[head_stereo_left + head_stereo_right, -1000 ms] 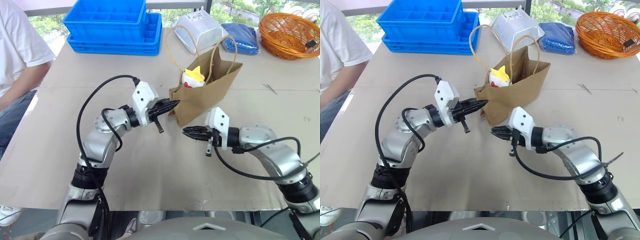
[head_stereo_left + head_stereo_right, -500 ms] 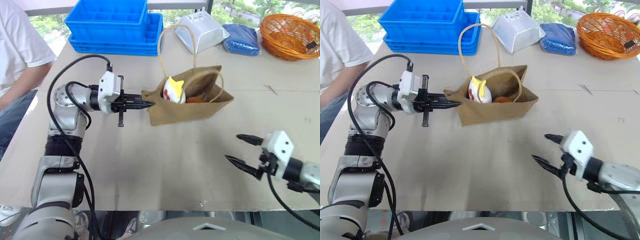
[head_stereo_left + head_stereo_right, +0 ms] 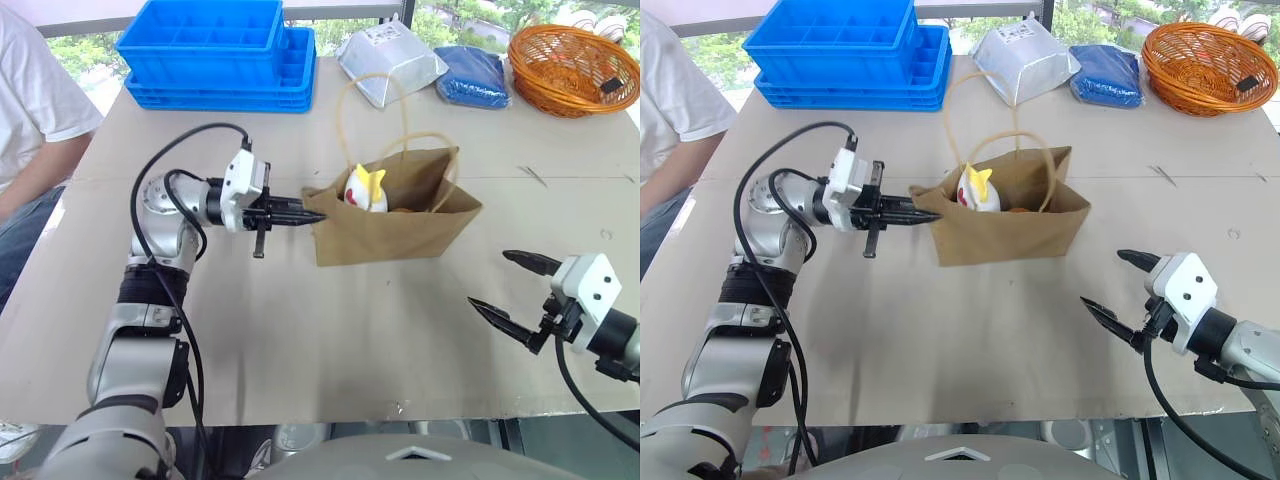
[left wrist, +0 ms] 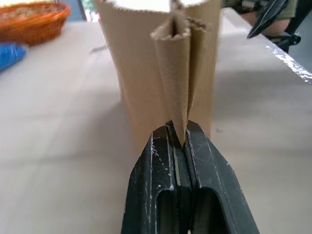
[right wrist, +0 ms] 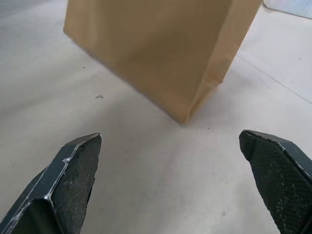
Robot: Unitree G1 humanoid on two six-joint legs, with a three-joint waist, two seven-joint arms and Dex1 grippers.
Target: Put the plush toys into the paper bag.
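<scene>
- Two black fingers of the right gripper (image 3: pixel 518 292) are standing spread wide and empty over the bare beige table (image 3: pixel 300 340), well apart from the bag.
- Farther in, the left gripper (image 3: pixel 312 216) is pinching the side fold of the plain brown kraft paper bag (image 3: pixel 400 228), which is standing at mid-table.
- Inside, the white rounded plush toy with a yellow star-like top is showing; something reddish-brown is lying beside it, so the task is looking nearly done.
- Only the left wrist view is showing the pinched crease (image 4: pixel 176 78); the head views are showing the contents.
</scene>
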